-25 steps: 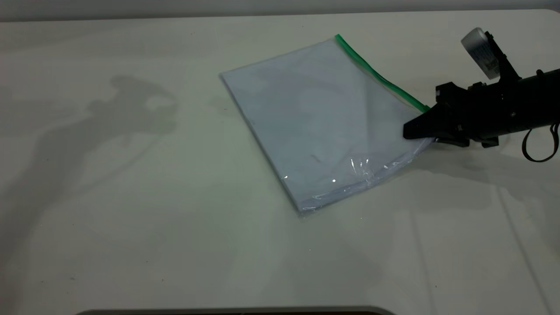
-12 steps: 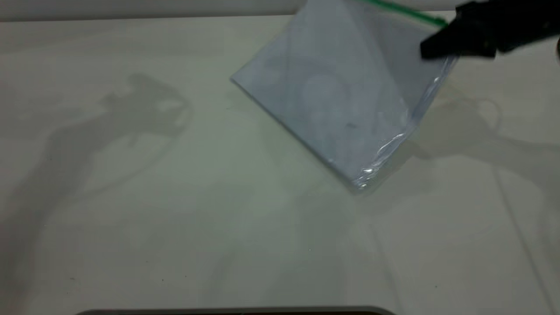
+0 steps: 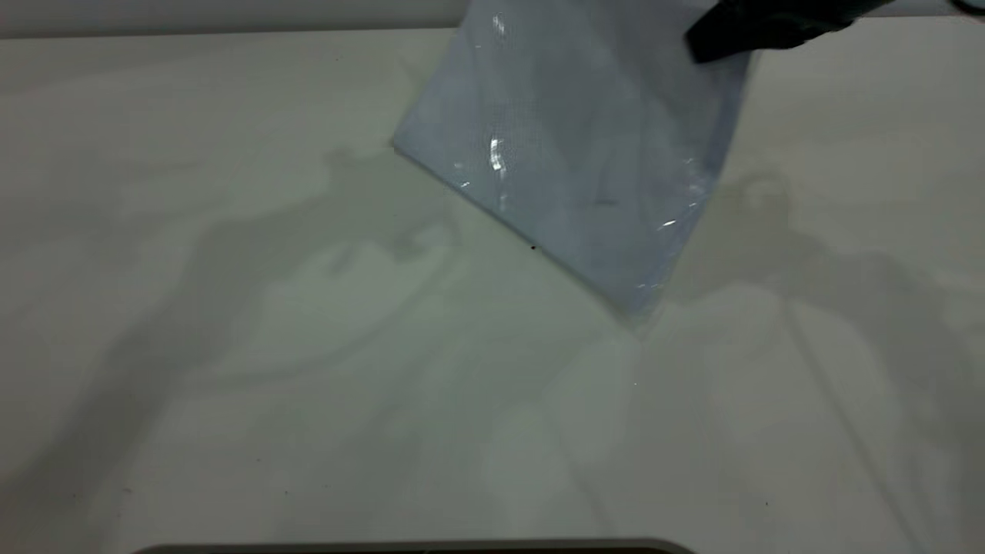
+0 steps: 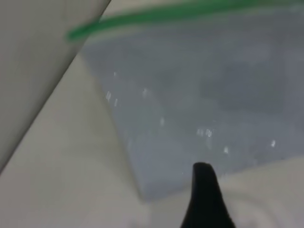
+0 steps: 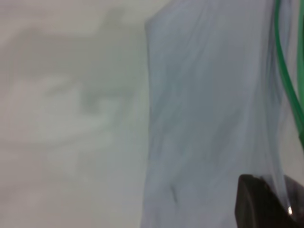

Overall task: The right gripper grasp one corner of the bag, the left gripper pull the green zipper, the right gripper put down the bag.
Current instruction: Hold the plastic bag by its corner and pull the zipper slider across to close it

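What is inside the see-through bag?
The bag, held up by the right end effector, shows pale white sheets through its plastic. Nothing on them can be made out, and glare covers parts.

The bag is clear, glossy plastic film, pale blue-grey, with creases and bright specular glints across its face; the contents show through as flat, matt white sheets. The green zipper along one bag edge is smooth, opaque plastic. The right gripper, at the bag's upper corner, is black with a dull, matt finish. The table below the bag is smooth, off-white and low-sheen.
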